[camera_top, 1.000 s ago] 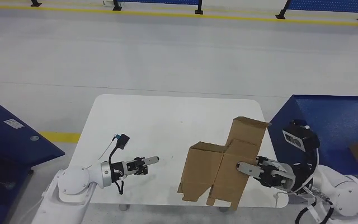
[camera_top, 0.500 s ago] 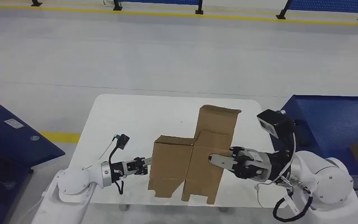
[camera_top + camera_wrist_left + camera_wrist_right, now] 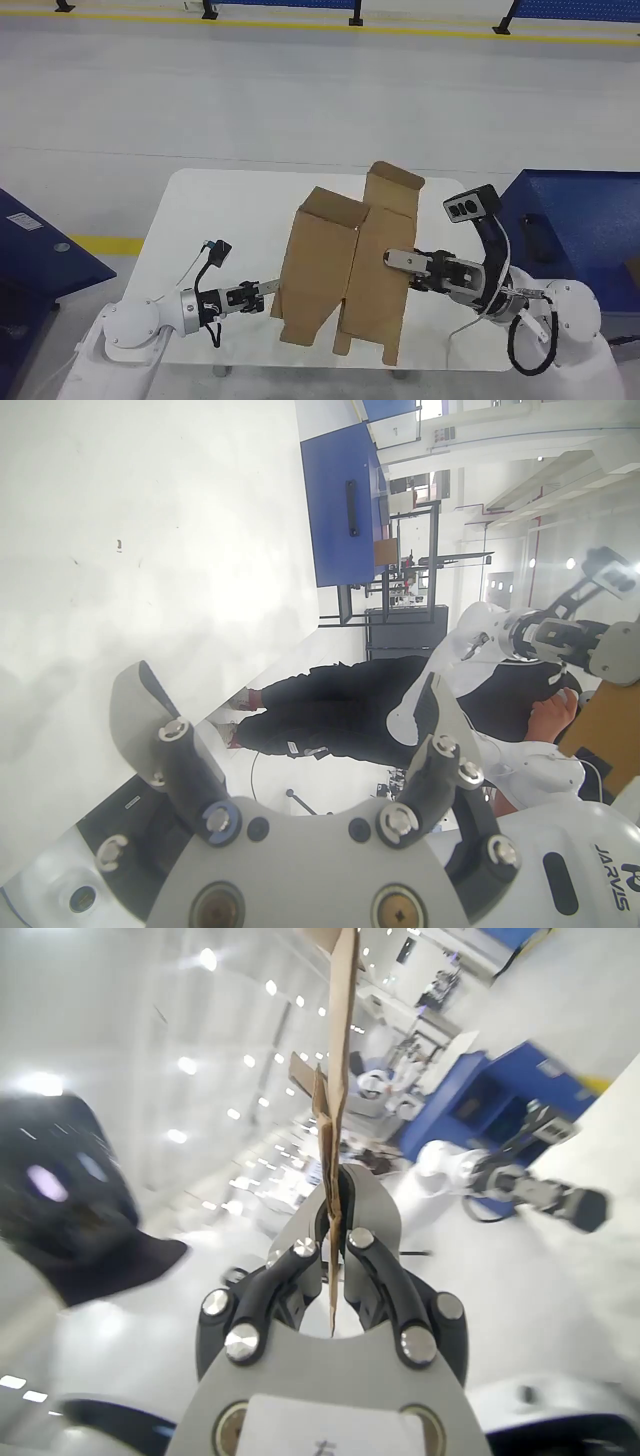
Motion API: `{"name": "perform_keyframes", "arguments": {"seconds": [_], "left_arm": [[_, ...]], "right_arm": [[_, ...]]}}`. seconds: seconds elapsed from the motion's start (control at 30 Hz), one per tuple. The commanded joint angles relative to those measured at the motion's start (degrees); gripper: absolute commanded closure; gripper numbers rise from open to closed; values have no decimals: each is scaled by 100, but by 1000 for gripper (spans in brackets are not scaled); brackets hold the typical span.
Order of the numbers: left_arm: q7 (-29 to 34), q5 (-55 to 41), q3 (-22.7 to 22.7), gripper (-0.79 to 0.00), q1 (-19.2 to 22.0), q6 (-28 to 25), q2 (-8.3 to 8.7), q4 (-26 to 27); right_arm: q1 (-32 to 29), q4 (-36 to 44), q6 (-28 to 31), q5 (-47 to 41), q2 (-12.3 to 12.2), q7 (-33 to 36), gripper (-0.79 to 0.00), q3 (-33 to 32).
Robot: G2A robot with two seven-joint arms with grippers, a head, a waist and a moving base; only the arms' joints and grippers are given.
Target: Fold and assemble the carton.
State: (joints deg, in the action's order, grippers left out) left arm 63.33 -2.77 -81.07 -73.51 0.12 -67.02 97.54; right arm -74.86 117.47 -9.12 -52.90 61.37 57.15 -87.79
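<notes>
The right gripper (image 3: pixel 334 1188), fingers clamped on the carton (image 3: pixel 345 275), has carried it leftward over the table (image 3: pixel 230 200), to well above the left gripper (image 3: pixel 272 287), whose fingers stand wide, so two-handed folding likely can't begin yet.

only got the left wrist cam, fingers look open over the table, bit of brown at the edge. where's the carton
Observer: In the top view, the carton is up in the air over the middle of the table, between the two arms.
Operator: anyone holding it
Observer: Yes, the right gripper is shut on one cardboard panel, which shows edge-on in the right wrist view.
Operator: how close am i
Observer: The left gripper points out level under the carton. Its tips are well below the carton, not touching it.
</notes>
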Motion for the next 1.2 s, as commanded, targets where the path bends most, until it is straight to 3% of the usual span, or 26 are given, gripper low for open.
{"name": "perform_keyframes", "arguments": {"seconds": [0.0,0.2,0.3,0.47,0.6,0.73,0.83,0.9,0.97,1.03,1.17], "left_arm": [[0,0,0,-785,0,0,0,0],[0,0,0,-785,0,0,0,0],[0,0,0,-785,0,0,0,0],[0,0,0,-785,0,0,0,0],[0,0,0,-785,0,0,0,0],[0,0,0,-785,0,0,0,0],[0,0,0,-785,0,0,0,0],[0,0,0,-785,0,0,0,0],[0,0,0,-785,0,0,0,0],[0,0,0,-785,0,0,0,0],[0,0,0,-785,0,0,0,0]], "right_arm": [[65,-159,-986,-1751,15,-172,0,183],[-5,-686,-3955,-5550,115,-1201,0,1345],[89,-979,-4889,-7578,116,-2166,0,1929],[481,-1041,-4889,-11003,-56,-4272,0,2945],[675,-1097,-4789,-12293,-181,-5311,0,2969],[740,-1163,-4676,-11915,-237,-5453,0,2487],[738,-989,-4296,-9891,-193,-4804,0,1667],[618,-757,-3637,-8009,-128,-3859,0,1295],[485,-747,-2964,-6734,-75,-2911,0,1166],[445,-694,-1910,-5023,-59,-2092,0,949],[360,-695,-462,-2960,-69,-1360,0,712]]}}
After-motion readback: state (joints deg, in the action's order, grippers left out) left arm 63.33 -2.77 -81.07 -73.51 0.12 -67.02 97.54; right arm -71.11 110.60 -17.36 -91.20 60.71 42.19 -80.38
